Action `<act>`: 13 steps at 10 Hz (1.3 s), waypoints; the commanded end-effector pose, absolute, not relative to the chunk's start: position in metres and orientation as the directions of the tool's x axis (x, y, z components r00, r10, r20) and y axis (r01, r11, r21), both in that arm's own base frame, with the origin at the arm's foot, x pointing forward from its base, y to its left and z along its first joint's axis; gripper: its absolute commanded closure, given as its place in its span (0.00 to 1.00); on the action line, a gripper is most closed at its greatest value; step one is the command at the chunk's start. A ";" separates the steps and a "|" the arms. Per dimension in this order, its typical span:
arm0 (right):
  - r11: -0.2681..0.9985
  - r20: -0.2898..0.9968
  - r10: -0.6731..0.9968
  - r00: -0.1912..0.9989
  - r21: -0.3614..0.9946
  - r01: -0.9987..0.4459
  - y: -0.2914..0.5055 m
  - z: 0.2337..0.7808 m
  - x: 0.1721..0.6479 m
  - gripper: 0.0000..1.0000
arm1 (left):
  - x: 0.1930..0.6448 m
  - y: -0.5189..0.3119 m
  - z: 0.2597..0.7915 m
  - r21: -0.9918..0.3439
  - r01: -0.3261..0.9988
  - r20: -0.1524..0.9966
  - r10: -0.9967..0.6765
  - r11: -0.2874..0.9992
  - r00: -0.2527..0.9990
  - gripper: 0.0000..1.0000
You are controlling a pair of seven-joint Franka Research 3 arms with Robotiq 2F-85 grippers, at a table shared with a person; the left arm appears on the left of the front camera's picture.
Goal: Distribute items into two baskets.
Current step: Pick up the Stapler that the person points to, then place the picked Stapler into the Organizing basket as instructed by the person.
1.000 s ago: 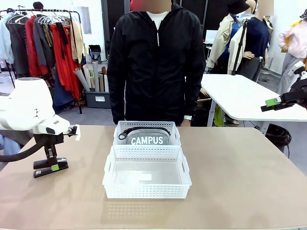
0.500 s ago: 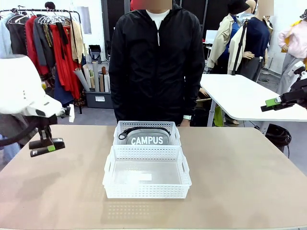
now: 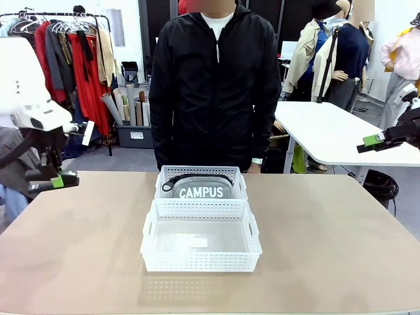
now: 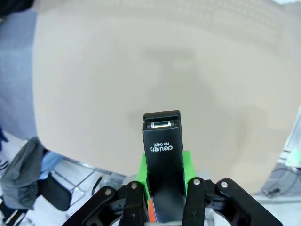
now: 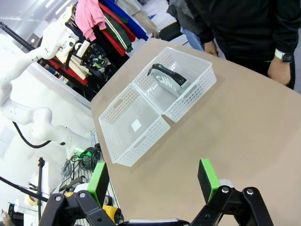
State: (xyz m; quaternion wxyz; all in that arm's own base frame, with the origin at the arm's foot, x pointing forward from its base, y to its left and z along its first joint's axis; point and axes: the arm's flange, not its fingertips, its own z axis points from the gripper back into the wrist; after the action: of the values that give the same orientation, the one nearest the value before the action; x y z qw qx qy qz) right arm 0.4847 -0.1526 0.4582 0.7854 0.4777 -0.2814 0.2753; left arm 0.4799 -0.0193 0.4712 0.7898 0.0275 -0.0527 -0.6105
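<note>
My left gripper (image 3: 56, 180) hangs above the table's left edge, shut on the black stapler (image 3: 38, 186), which lies level between its green pads. From the left wrist the stapler (image 4: 162, 155) lies level over the bare tabletop, with my left gripper (image 4: 163, 172) clamped round it. The grey "CAMPUS" pouch (image 3: 201, 189) lies in the far basket (image 3: 197, 169); the near basket (image 3: 200, 260) holds nothing but a small label. My right gripper (image 3: 379, 139) stays open off the table's right side. In the right wrist view the right gripper (image 5: 153, 181) is empty, facing both baskets (image 5: 113, 150) and the pouch (image 5: 167, 77) from across the table.
A person in a black jacket (image 3: 213, 85) stands at the far edge behind the baskets, hands (image 5: 277, 70) down by the table edge. The tan table (image 3: 328, 236) has open room left and right of the baskets. A white table (image 3: 328, 131) stands behind, at right.
My left arm has lifted the stapler off the table and carried it up and to the left. The right arm, the baskets and the pouch have not moved.
</note>
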 end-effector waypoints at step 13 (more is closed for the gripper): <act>0.400 0.707 0.159 0.689 0.592 -0.700 -0.150 0.461 0.482 0.00 | 0.482 -0.019 0.517 0.105 0.980 0.022 -0.985 0.170 0.168 0.94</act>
State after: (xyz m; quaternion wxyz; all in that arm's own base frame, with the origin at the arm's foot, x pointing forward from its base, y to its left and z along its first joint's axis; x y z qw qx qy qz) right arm 0.4847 -0.1526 0.4582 0.7854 0.4777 -0.2814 0.2753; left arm 0.4812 -0.0213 0.5153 0.7585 0.0292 -0.0389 -0.6498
